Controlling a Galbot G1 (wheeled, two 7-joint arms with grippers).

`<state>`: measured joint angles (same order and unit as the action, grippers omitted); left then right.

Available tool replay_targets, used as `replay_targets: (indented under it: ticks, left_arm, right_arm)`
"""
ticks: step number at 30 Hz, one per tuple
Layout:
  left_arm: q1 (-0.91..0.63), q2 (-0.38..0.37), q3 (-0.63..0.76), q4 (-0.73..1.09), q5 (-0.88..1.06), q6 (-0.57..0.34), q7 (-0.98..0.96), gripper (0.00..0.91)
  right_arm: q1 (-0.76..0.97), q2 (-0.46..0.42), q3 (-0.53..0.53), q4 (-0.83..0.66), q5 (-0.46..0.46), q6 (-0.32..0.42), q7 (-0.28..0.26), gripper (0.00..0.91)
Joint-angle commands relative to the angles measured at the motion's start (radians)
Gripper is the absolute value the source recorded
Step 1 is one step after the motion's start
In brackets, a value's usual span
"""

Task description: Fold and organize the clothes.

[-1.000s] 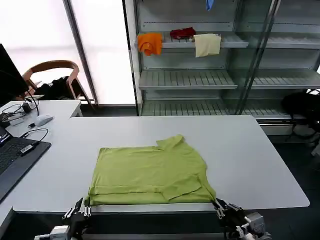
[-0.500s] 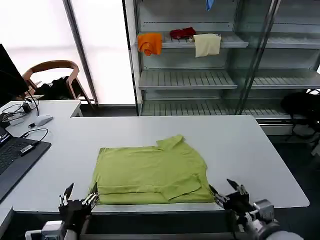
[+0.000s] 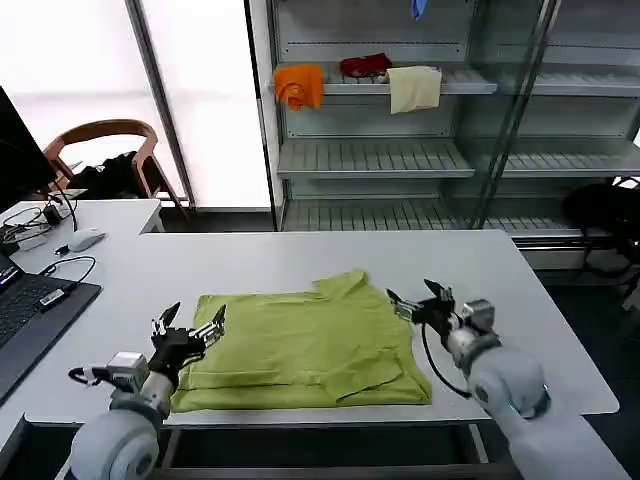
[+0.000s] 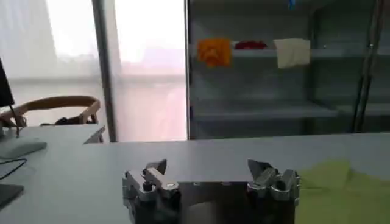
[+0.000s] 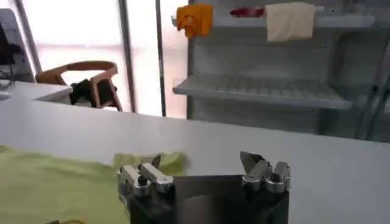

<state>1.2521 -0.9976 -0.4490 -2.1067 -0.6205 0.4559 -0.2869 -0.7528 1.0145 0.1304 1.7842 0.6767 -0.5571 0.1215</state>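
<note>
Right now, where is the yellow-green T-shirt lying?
In the head view the yellow-green T-shirt lies partly folded on the white table, near its front edge, between the open left gripper and the open right gripper.

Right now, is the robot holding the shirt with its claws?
No. Both are open and hold nothing. The left gripper is at the shirt's left edge, and the right gripper is at its right edge.

T-shirt (image 3: 305,345) on table (image 3: 500,290) — grippers (left (image 3: 189,326), right (image 3: 415,299)) flanking.
</note>
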Motion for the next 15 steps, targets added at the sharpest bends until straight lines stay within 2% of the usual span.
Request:
replay_targets:
  ticks: [1, 4, 9, 15]
  left_arm:
    - [-0.304, 0.013, 0.055, 0.318, -0.088, 0.069, 0.092, 0.907]
    - [-0.332, 0.010, 0.068, 0.376, -0.087, 0.121, 0.090, 0.907]
    - [-0.360, 0.014, 0.092, 0.446, -0.082, 0.125, 0.081, 0.907]
    - [-0.367, 0.017, 0.102, 0.517, -0.069, 0.125, 0.098, 0.907]
  right_arm:
    - [0.417, 0.160, -0.228, -0.439, -0.042, -0.021, -0.091, 0.907]
    - [0.435, 0.179, -0.255, -0.495, -0.085, -0.022, -0.128, 0.907]
    - [0.439, 0.214, -0.271, -0.580, -0.134, -0.023, -0.122, 0.907]
    - [0.413, 0.209, -0.279, -0.572, -0.148, -0.023, -0.133, 0.907]
